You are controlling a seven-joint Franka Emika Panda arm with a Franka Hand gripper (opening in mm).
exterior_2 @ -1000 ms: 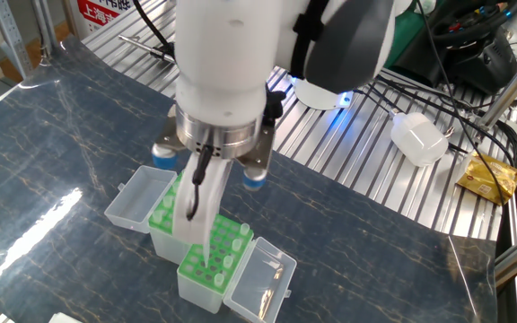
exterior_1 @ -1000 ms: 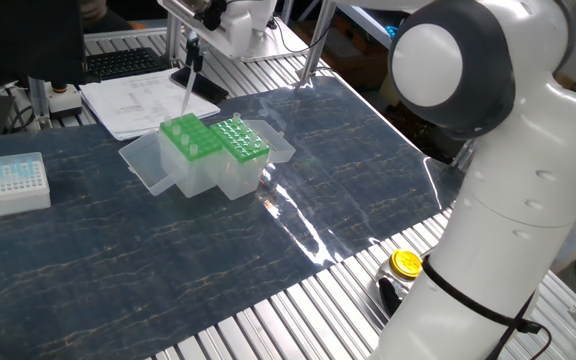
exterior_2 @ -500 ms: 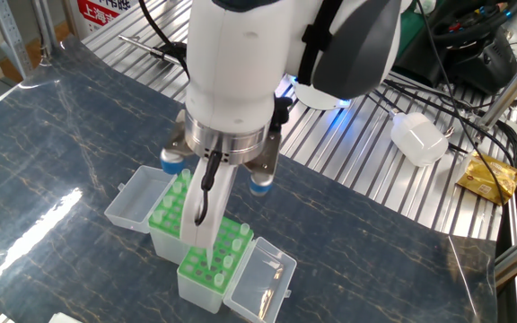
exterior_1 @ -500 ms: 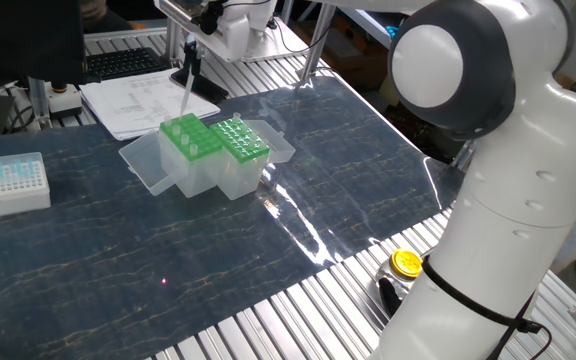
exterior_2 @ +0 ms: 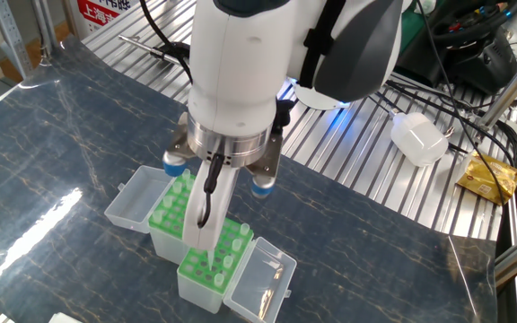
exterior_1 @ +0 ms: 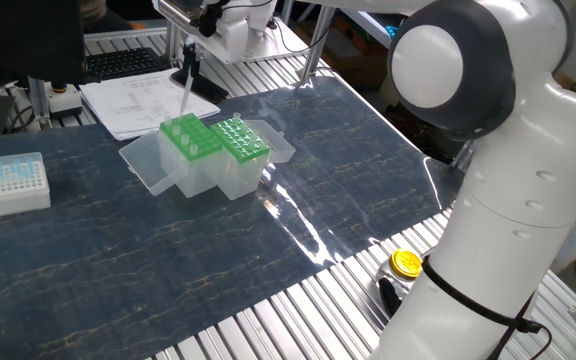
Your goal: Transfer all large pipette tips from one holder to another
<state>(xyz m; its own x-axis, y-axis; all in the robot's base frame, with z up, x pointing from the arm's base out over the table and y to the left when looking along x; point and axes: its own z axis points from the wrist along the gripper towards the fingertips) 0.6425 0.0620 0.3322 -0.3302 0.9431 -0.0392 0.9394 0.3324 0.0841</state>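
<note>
Over the last second the gripper [exterior_1: 186, 72] has stayed almost still above the two green-topped holders [exterior_1: 215, 145], keeping the large pipette tip [exterior_1: 186, 98] it grips in place, so the tip's lower end still hangs about as high over the holders as before. In the other fixed view the arm's wrist [exterior_2: 227, 135] has barely moved relative to the holders [exterior_2: 198, 242].

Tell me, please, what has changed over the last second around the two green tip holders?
The gripper has stayed almost still above the two green holders, keeping the long clear pipette tip in place; in the other fixed view the wrist has barely moved. The holders, their open lids and the small white tip box have not moved.
</note>
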